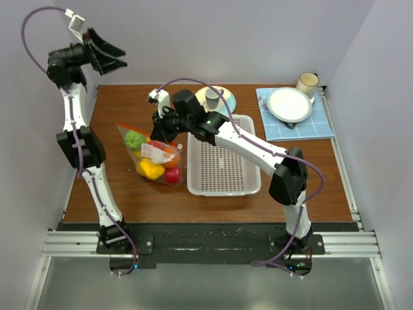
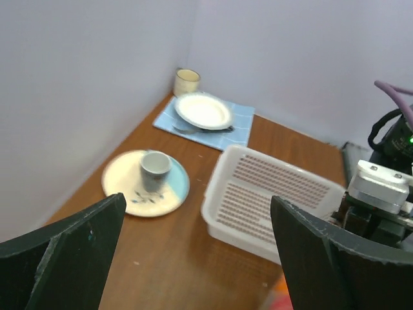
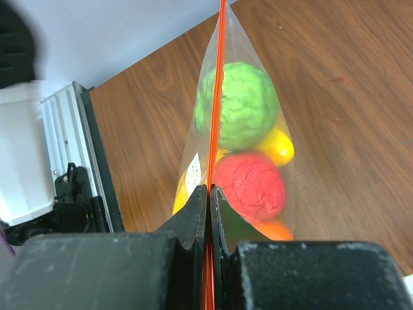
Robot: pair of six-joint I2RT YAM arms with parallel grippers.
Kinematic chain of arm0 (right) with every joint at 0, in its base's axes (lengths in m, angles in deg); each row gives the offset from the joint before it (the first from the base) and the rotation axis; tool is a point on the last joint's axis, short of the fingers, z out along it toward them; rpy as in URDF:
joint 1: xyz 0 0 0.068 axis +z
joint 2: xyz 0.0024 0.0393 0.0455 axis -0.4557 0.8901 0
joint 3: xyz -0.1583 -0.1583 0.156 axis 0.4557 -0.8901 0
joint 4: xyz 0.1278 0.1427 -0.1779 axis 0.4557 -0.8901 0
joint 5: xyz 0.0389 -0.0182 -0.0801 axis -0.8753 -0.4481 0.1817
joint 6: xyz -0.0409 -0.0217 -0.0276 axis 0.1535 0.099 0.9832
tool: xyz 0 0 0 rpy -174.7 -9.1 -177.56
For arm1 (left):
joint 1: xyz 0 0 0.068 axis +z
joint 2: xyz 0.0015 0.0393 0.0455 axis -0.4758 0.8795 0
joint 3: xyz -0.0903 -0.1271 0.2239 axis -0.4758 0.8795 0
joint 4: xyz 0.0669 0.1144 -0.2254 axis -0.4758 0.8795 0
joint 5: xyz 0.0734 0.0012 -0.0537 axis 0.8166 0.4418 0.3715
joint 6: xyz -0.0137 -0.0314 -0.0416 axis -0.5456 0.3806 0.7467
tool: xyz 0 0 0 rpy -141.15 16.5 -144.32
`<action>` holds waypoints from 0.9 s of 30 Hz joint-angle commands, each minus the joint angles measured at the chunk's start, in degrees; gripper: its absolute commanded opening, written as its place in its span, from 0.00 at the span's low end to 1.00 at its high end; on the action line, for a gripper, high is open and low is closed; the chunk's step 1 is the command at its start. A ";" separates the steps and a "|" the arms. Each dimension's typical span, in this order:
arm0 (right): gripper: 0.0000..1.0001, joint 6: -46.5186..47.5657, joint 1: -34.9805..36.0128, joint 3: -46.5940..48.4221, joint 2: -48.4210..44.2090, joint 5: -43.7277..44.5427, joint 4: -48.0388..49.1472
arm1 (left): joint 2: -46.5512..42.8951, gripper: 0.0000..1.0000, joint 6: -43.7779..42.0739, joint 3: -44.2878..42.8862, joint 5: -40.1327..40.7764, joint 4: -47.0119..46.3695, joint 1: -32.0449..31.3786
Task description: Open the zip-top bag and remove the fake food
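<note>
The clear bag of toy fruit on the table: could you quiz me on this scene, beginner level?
1. True or false: the right gripper is shut on the orange-red zip strip of the clear crinkly zip-top bag.
2. Which gripper stands open, raised high, holding nothing? A) left gripper B) right gripper
3. Fill in: in the top view, the white perforated plastic basket lies on the bag's ____ side.
Key: 1 true; 2 A; 3 right.
</note>
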 commanded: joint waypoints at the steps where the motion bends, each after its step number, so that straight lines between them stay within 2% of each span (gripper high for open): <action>1: 0.00 -0.92 1.05 -0.14 -4.43 -1.11 4.43 | -4.39 1.00 -8.83 -2.39 -10.36 -15.86 1.43; 2: 0.00 -1.00 1.23 -0.40 -4.95 -0.76 4.78 | -7.73 1.00 -20.25 9.34 -8.88 -13.20 1.34; 3: 0.00 -1.09 1.40 -0.32 -5.04 -0.76 4.78 | -10.81 1.00 -27.50 11.29 -6.95 -7.08 1.86; 4: 0.00 -0.92 1.67 -0.32 -5.13 -0.93 4.70 | -10.67 1.00 -34.88 10.26 -4.93 12.65 1.95; 5: 0.00 -0.74 1.84 -0.23 -5.05 -0.93 4.52 | -9.62 1.00 -49.83 1.12 -1.51 24.50 2.30; 6: 0.00 -0.57 1.93 0.29 -5.04 -0.85 4.09 | -7.00 1.00 -54.94 -4.28 -1.31 33.85 2.31; 7: 0.00 -0.48 2.11 0.30 -5.13 -0.84 3.65 | -6.72 1.00 -55.08 -6.60 -2.35 28.72 1.70; 8: 0.00 -0.39 2.11 0.21 -5.22 -0.67 3.73 | -7.06 1.00 -52.47 -4.53 -0.36 24.40 1.08; 9: 0.00 -0.47 2.11 -0.84 -5.92 -0.06 3.90 | -8.80 1.00 -54.88 -3.38 2.79 26.10 0.82; 10: 0.00 -0.48 2.11 -1.46 -6.36 0.38 4.95 | -10.21 1.00 -58.74 -0.15 6.31 35.60 0.81; 11: 0.00 -0.30 2.11 -2.24 -6.71 0.91 5.40 | -12.32 1.00 -70.78 2.67 13.82 41.70 0.99; 12: 0.00 -0.30 2.11 -3.47 -7.41 1.44 6.10 | -18.08 1.00 -79.43 6.18 19.64 49.59 1.08; 13: 0.00 -0.04 2.11 -3.74 -7.50 1.53 6.10 | -21.36 1.00 -88.83 14.39 26.49 62.03 0.12; 14: 0.00 0.05 2.11 -3.83 -7.59 1.53 5.84 | -24.44 1.00 -106.84 18.47 44.39 65.98 -1.54; 15: 0.00 0.23 2.02 -3.75 -7.68 1.44 5.40 | -28.47 1.00 -113.38 21.65 52.14 68.72 -5.48; 16: 0.00 0.66 2.11 -4.01 -7.94 1.44 5.31 | -29.81 1.00 -123.36 25.07 55.53 77.18 -6.91; 18: 0.00 0.75 2.11 -4.97 -8.64 1.62 5.92 | -33.93 1.00 -127.40 28.52 52.95 87.14 -7.28; 19: 0.00 0.75 2.02 -5.32 -9.00 1.62 6.28 | -35.52 1.00 -132.03 32.80 50.23 90.25 -6.84; 20: 0.00 0.75 2.02 -5.85 -9.17 1.62 6.71 | -38.41 1.00 -134.60 34.76 40.02 93.67 -4.75; 22: 0.00 0.58 2.11 -6.91 -9.70 1.35 7.59 | -39.75 1.00 -139.86 36.63 28.11 104.56 -1.84; 23: 0.00 0.58 2.11 -7.17 -9.79 1.44 7.77 | -38.63 1.00 -142.07 35.06 20.39 109.65 0.00; 24: 0.00 0.58 2.11 -8.04 -9.96 1.44 8.38 | -37.14 1.00 -145.92 32.34 17.79 123.88 0.72; 25: 0.00 0.49 2.11 -8.58 -10.49 1.44 8.74 | -35.38 1.00 -150.92 25.62 16.03 131.86 1.16; 26: 0.00 0.58 2.11 -9.10 -10.67 1.44 9.09 | -31.62 1.00 -161.50 22.42 14.44 139.25 1.60; 27: 0.00 0.58 2.11 -9.98 -10.84 1.44 9.53 | -29.85 0.97 -166.83 19.60 14.69 149.50 1.52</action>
